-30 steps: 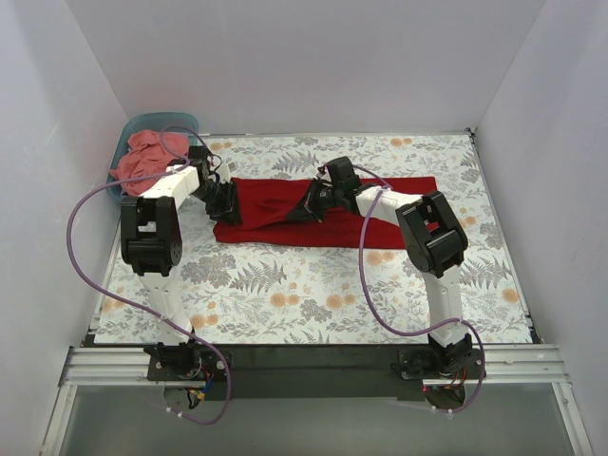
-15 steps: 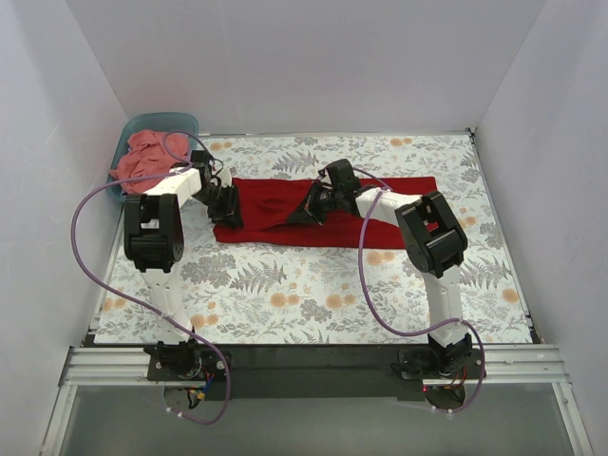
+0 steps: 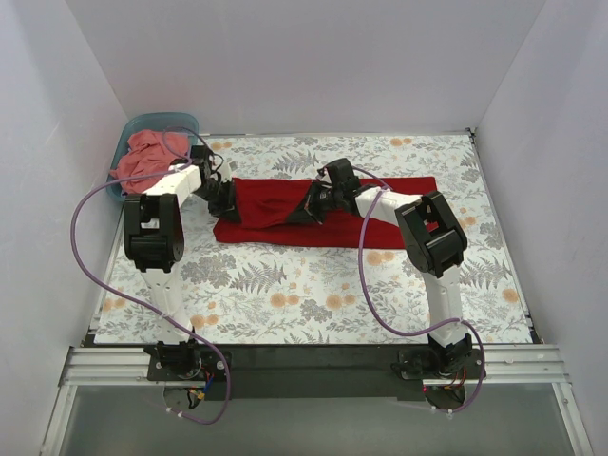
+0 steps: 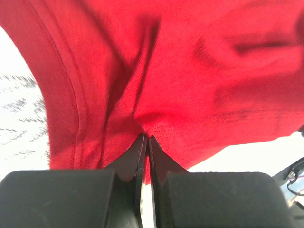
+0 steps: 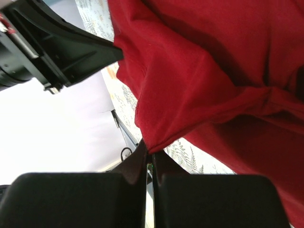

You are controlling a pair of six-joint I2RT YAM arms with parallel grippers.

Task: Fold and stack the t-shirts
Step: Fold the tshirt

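Where the left fingers (image 4: 141, 148) meet, they are pressed together on a small pucker of the crimson t-shirt (image 4: 190, 71). It is a soft, fine-knit cotton, and a stitched hem runs down the side to their left. A second ago these fingers stood parted at that same edge. The right fingers (image 5: 142, 159) are likewise closed, pinching a drooping fold of the same cloth, whose creases gather into a ridge to their upper right. That grip looks unchanged.

From above, the shirt lies as a long, rumpled band that starts at the left fingers and runs well past the right ones, which hold it near its middle. How many layers each pinch takes is hard to tell.

Under the shirt, the worktop (image 3: 285, 285) has a matt covering printed with grey ferns and orange blossoms. Beyond the left fingers, in the far corner, the salmon-pink t-shirt (image 3: 142, 157) sits crumpled in a rounded teal tub (image 3: 163, 122).
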